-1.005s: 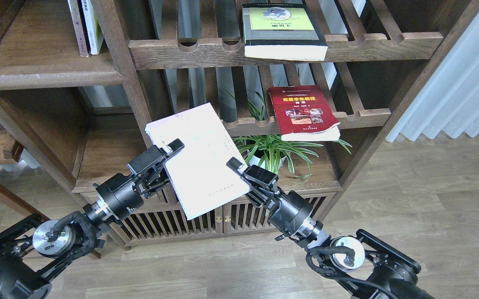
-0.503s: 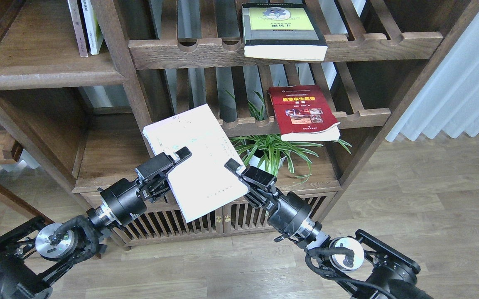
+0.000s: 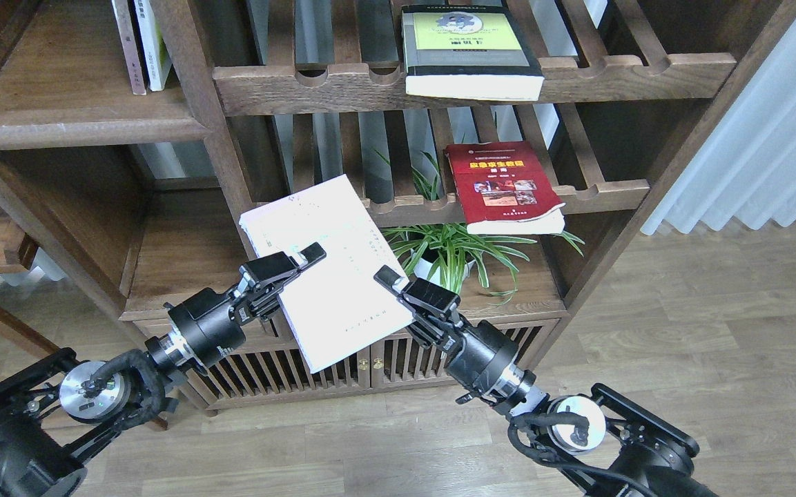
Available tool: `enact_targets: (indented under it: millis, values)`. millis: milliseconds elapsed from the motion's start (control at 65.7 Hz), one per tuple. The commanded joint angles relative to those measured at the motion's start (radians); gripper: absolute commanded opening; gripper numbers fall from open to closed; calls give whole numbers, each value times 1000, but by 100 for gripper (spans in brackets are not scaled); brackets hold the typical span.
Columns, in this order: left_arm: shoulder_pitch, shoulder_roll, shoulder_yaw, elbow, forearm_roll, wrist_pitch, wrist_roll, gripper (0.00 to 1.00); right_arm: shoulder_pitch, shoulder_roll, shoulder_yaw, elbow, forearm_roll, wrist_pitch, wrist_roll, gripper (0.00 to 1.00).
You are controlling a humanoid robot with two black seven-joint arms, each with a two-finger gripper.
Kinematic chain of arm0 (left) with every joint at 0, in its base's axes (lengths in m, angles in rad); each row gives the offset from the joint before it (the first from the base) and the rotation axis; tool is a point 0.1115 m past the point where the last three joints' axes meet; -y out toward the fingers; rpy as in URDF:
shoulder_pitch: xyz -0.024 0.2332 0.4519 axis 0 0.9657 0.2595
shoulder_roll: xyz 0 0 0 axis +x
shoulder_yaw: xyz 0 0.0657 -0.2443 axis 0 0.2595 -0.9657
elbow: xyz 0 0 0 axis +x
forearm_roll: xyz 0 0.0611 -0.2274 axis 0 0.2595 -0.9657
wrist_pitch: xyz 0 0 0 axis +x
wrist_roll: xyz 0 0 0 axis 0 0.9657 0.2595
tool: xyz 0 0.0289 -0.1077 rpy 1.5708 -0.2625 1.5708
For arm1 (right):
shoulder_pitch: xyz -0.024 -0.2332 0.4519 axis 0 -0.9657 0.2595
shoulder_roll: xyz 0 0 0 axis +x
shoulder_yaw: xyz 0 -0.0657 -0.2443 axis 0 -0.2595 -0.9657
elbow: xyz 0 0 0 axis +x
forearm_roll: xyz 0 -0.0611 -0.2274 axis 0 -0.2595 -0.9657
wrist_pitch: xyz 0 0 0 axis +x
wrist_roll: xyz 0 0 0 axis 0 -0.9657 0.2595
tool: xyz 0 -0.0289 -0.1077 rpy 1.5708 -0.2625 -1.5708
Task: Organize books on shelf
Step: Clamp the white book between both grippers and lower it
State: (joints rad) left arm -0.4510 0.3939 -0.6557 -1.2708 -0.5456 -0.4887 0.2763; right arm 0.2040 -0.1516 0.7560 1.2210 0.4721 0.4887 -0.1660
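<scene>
Pale book (image 3: 332, 273) tilted in midair before the bookcase, left end effector (image 3: 295, 261) clamped on its left edge, right end effector (image 3: 392, 284) gripped its right edge, solid shelf (image 3: 183, 255) left of both.

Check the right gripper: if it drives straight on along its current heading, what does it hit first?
The right gripper points up and left, already at the right edge of the pale softcover. That book comes first; beyond it, probably the slatted rack's front rail, though depth is unclear.
</scene>
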Motion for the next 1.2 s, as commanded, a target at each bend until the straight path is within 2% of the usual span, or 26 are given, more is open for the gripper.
enact_targets:
  millis: [0, 46, 61, 76, 122, 274, 487, 548, 670, 792, 822, 838, 914, 1188]
  values:
    - [0, 14, -2, -4, 1, 0, 1, 9, 0, -2, 3, 2, 0, 0, 3, 21]
    - [0, 20, -4, -7, 1, 0, 1, 9, 0, -2, 3, 2, 0, 0, 3, 28]
    - [0, 25, -4, -10, 1, 0, 1, 9, 0, -3, 3, 2, 0, 0, 3, 39]
    - [0, 26, -5, -10, 1, 0, 1, 9, 0, -3, 3, 2, 0, 0, 3, 43]
    - [0, 28, -7, -10, 1, 0, 1, 9, 0, -3, 2, 2, 0, 0, 3, 47]
    - [2, 28, -5, -10, 0, 0, 1, 9, -2, 1, 2, 2, 0, 0, 3, 49]
    - [2, 28, -5, -12, 0, 0, 1, 9, -2, 1, 2, 2, -24, 0, 10, 76]
    - [2, 29, -5, -13, 0, 0, 1, 9, -2, 1, 6, 2, -27, 0, 16, 81]
    - [6, 31, -7, -42, 0, 0, 1, 8, -2, 0, 20, 0, -29, -2, 19, 83]
    - [8, 52, -5, -68, 0, 0, 1, 8, -2, 0, 39, -6, -30, -50, 37, 84]
    - [8, 59, -5, -71, 1, 0, 1, 8, -2, 0, 46, -9, -30, -71, 43, 85]
    - [9, 71, -5, -84, 0, 0, 1, 8, -2, 1, 55, -11, -30, -117, 49, 90]
    - [11, 88, -7, -107, 0, 0, 1, 8, -2, 1, 69, -12, -29, -150, 53, 94]
    - [2, 160, -7, -111, 6, 0, 3, 7, 0, 12, 78, -28, -32, -164, 53, 94]
